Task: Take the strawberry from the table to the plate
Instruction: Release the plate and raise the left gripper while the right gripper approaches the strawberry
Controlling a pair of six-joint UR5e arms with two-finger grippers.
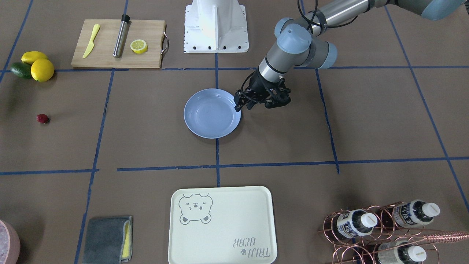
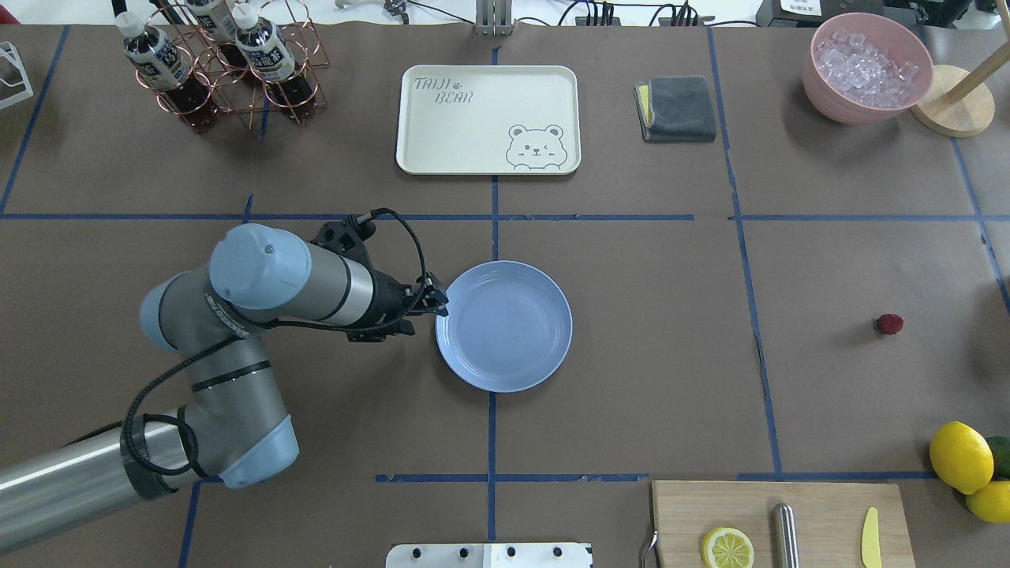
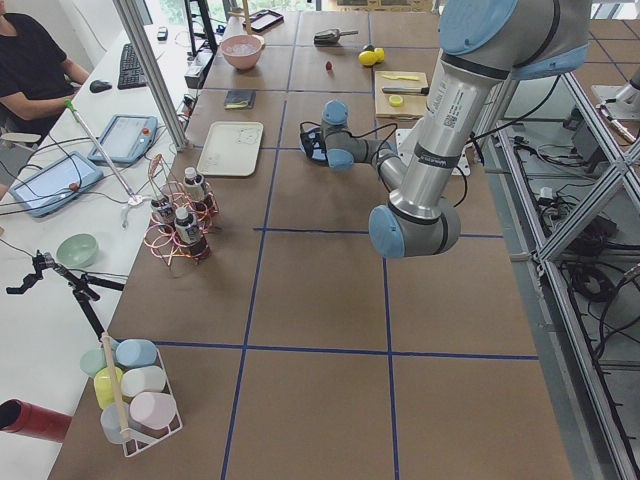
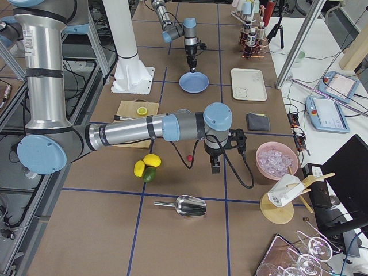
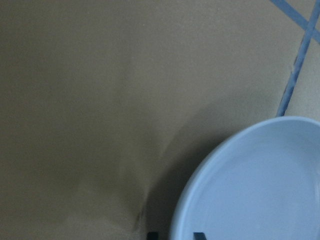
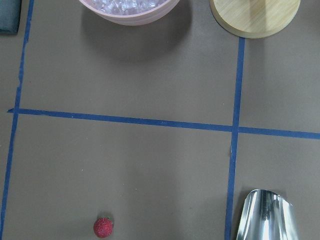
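The strawberry (image 2: 889, 323) lies on the brown-papered counter (image 2: 631, 379), alone in a taped square on the robot's right side. It is well apart from the empty light-blue plate (image 2: 505, 327) at the middle. It has not yet been picked; I read this as the approach step, with the right arm the likely picker.

The right tool (image 4: 214, 167) shows only in the side view from the counter's right end, pointing down near the berry and above the counter (whether its fingers are spread or closed cannot be told from there). Its wrist camera looks straight down and catches the strawberry low and left of centre, with a metal scoop (image 6: 265, 215) at the lower right; no fingers show.

The left tool (image 2: 435, 306) is at the plate's rim on the robot's left. Its wrist camera shows two dark fingertips (image 5: 152, 235) at the bottom edge, one outside the rim and one inside, set fairly close. Whether they actually pinch the rim I cannot tell.

Next, I judge, the right tool must shift until the berry sits centred beneath it and come down with fingers parted either side. It should close softly, since so small and round a thing could roll or squash; then a long carry to the plate
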